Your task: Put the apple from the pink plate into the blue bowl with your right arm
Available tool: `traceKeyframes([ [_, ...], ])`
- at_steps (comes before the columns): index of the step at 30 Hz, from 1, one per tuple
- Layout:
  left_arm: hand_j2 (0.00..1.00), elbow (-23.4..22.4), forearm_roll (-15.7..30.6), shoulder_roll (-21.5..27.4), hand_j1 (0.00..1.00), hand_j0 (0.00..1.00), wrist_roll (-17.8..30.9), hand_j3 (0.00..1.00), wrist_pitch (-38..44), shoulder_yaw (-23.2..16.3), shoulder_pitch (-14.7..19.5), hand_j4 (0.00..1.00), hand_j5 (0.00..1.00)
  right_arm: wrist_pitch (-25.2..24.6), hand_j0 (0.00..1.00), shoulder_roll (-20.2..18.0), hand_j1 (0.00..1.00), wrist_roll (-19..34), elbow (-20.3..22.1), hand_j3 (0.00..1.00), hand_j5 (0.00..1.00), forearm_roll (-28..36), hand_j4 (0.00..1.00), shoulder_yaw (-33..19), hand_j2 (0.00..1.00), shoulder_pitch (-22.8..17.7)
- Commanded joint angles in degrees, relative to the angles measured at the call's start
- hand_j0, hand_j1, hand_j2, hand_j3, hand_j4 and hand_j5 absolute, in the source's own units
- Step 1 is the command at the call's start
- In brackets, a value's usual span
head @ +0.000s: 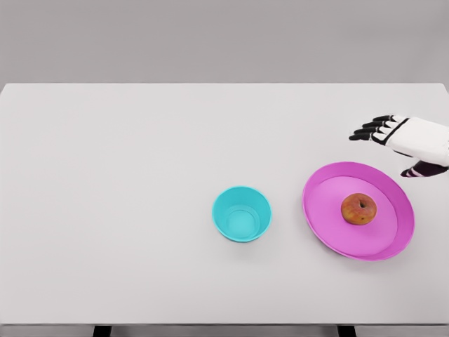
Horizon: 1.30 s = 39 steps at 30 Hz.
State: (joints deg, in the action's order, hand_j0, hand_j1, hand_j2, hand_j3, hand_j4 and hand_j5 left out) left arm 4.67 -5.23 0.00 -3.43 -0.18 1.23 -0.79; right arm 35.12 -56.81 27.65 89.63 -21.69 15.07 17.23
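The bowl (242, 214) is blue and empty. It sits on the table (105, 175), well to the left of the hand and lower down in the picture. It stands upright with its open side up.

Next comes the plate (330, 184). It is pink and lies just below the hand, a bit to its left. The apple (358, 209) rests on the plate, a little right of the plate's middle. It is below the hand and not touching it.

The right hand (401, 144) comes in from the right edge, up above the plate. Its fingers (368, 130) are stretched out to the left and loose. It holds nothing.

What could go wrong? The apple is round, so it may roll if a finger bumps it. It could slip off the plate. The plate may slide too if the hand pushes down on its rim. The bowl is small, so a drop from off to one side may miss or tip it.

The apple has no real long side. Its stem dip faces up, tilted a little.
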Motion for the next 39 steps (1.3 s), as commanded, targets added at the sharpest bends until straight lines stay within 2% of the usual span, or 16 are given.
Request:
traceKeyframes([
  [1, 1.0, -0.01, -0.04, 0.0, 1.0, 1.0, 0.0, 1.0, 0.0, 0.0, 0.0, 1.0, 1.0, -0.12, 1.0, -0.49, 1.0, 3.81, 0.9, 1.0, 1.0, 0.95, 1.0, -0.04, 1.0, -0.18],
  [5, 1.0, -0.01, 0.04, 0.0, 1.0, 1.0, 0.0, 1.0, 0.0, 0.0, 0.0, 1.0, 1.0, -0.12, 1.0, -0.58, 1.0, 4.95, 1.07, 1.0, 1.0, 0.95, 1.0, 0.23, 1.0, -2.29],
  [8, 1.0, -0.01, -0.04, 0.0, 1.0, 1.0, 0.0, 1.0, 0.0, 0.0, 0.0, 1.0, 1.0, -0.12, 1.0, -0.32, 1.0, 5.04, 1.07, 1.0, 1.0, 0.95, 1.0, 0.58, 1.0, -2.64],
  [11, 1.0, -0.01, -0.04, 0.0, 1.0, 1.0, 0.0, 1.0, 0.0, 0.0, 0.0, 1.0, 1.0, -0.12, 1.0, 0.12, 1.0, 6.36, 2.83, 1.0, 1.0, 0.95, 1.0, 1.02, 1.0, -3.25],
  [17, 1.0, -0.01, -0.04, 0.0, 1.0, 1.0, 0.0, 1.0, 0.0, 0.0, 0.0, 1.0, 1.0, -0.12, 1.0, 0.21, 1.0, 6.45, 2.48, 1.0, 1.0, 0.6, 1.0, 2.33, 1.0, -4.75],
  [23, 1.0, -0.01, 0.04, 0.0, 1.0, 1.0, 0.0, 1.0, 0.0, 0.0, 0.0, 1.0, 1.0, -0.12, 1.0, 0.47, 1.0, 6.54, 2.48, 1.0, 1.0, 0.25, 1.0, 5.06, 1.0, -4.75],
  [39, 1.0, -0.01, -0.04, 0.0, 1.0, 1.0, 0.0, 1.0, 0.0, 0.0, 0.0, 1.0, 1.0, -0.12, 1.0, 2.67, 1.0, 6.89, 2.57, 1.0, 1.0, 0.25, 1.0, 5.76, 1.0, -4.31],
])
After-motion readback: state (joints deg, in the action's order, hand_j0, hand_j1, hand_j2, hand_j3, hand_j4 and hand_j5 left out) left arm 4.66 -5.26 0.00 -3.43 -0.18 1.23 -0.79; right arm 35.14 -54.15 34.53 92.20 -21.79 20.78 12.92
